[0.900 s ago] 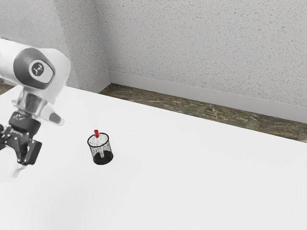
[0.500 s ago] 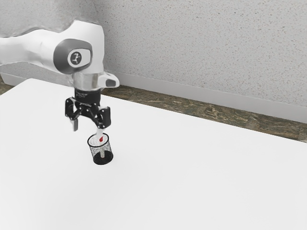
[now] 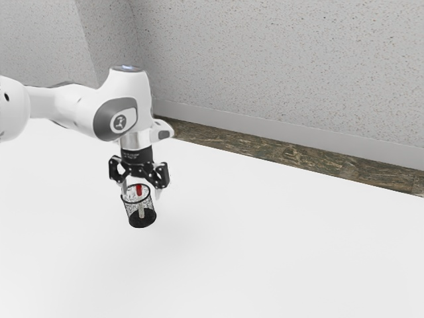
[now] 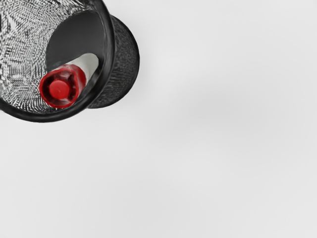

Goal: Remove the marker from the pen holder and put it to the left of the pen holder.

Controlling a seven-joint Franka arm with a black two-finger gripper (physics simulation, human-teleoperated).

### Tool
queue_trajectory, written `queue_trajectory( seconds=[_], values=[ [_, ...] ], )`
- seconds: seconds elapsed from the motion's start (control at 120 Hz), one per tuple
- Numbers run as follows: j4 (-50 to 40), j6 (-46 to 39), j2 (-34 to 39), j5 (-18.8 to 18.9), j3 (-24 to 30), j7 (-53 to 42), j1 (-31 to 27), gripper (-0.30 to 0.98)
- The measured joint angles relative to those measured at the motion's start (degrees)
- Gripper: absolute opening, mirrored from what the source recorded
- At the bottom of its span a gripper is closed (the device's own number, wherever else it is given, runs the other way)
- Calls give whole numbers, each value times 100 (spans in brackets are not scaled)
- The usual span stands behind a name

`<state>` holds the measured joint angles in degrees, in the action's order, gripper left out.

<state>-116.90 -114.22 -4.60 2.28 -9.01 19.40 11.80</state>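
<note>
Your gripper (image 3: 140, 193), fingers wide, hangs at mouth of holder (image 4: 126, 64). Marker (image 4: 60, 89) leans inside, red end up, ungripped. Removal not yet done; you have grasp, lift and left-side placing ahead.

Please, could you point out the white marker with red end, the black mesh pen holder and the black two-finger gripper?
Marker (image 4: 59, 89): wrist view, on its red end.
Pen holder (image 4: 42, 117): wrist view, on its black rim.
Gripper (image 3: 140, 193): exterior view, midway between its fingertips.

Red-capped, whitish marker (image 4: 60, 89); black mesh pen holder (image 4: 110, 59); white table (image 4: 208, 163)
</note>
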Motion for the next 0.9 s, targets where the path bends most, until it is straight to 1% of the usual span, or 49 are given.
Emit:
queue_trajectory(
  seconds=[0.1,0.158,0.233,0.358,0.55,0.667,0.783,0.833,0.9],
  values=[
    [208,-229,-388,63,-36,54,-302,67],
    [406,-382,-592,84,-43,73,-314,67],
    [444,-639,-745,85,-52,84,-301,67],
    [368,-885,-839,96,-210,83,-352,67],
    [361,-1087,-922,116,-241,3,-374,67],
    [356,-1133,-920,316,-241,-220,-347,67],
    [354,-1214,-914,409,-241,-492,-345,67],
    [340,-1284,-915,378,-240,-608,-339,67],
    [303,-1358,-920,209,-241,-750,-343,67]
  ],
)
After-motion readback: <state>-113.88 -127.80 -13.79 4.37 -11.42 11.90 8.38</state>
